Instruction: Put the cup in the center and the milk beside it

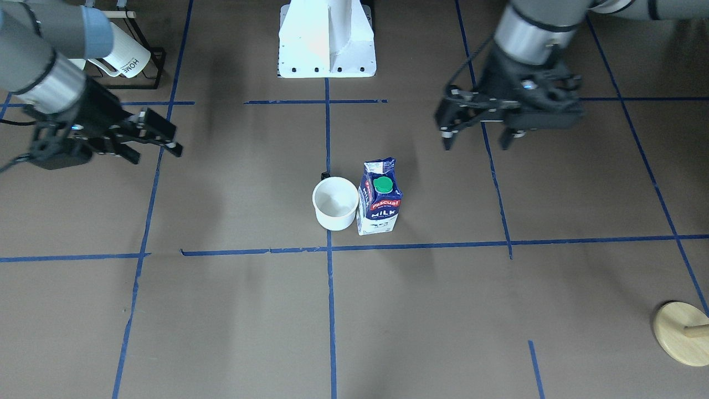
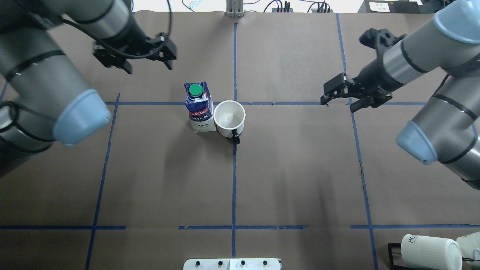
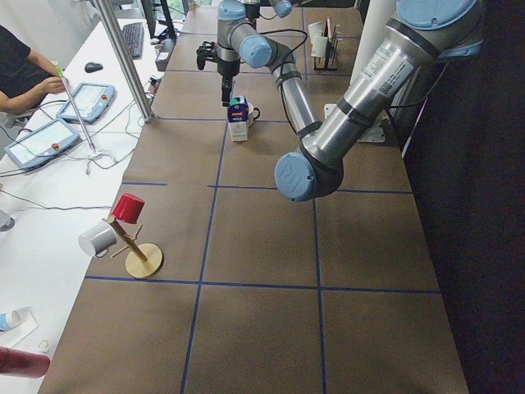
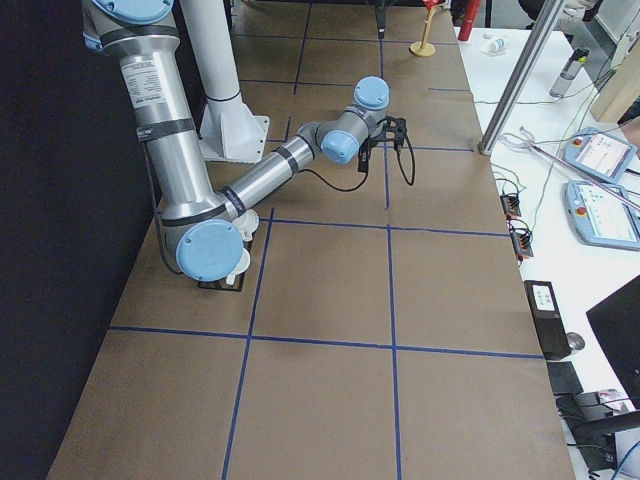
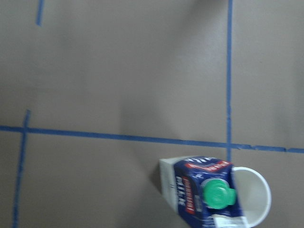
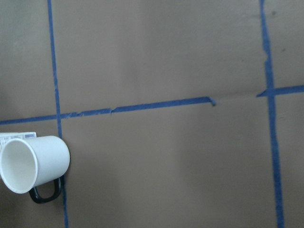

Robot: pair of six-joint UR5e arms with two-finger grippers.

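Note:
The white cup (image 1: 335, 203) with a black handle stands upright just by the tape crossing at the center (image 2: 234, 103). The blue and white milk carton (image 1: 379, 197) with a green cap stands upright right next to it, touching or nearly so. Both also show in the overhead view, cup (image 2: 229, 118) and milk (image 2: 198, 108). My left gripper (image 2: 149, 67) is open and empty, raised beyond the milk. My right gripper (image 2: 337, 105) is open and empty, well off to the cup's right. The left wrist view shows the milk (image 5: 204, 194) from above; the right wrist view shows the cup (image 6: 33, 164).
A black rack with ribbed white "HOME" mugs (image 2: 427, 251) stands at the near right corner. A wooden mug tree (image 3: 135, 246) with a red and a grey cup stands at the far left end. The robot's white base (image 1: 327, 39) is behind the center. An operator (image 3: 25, 74) sits beside the table.

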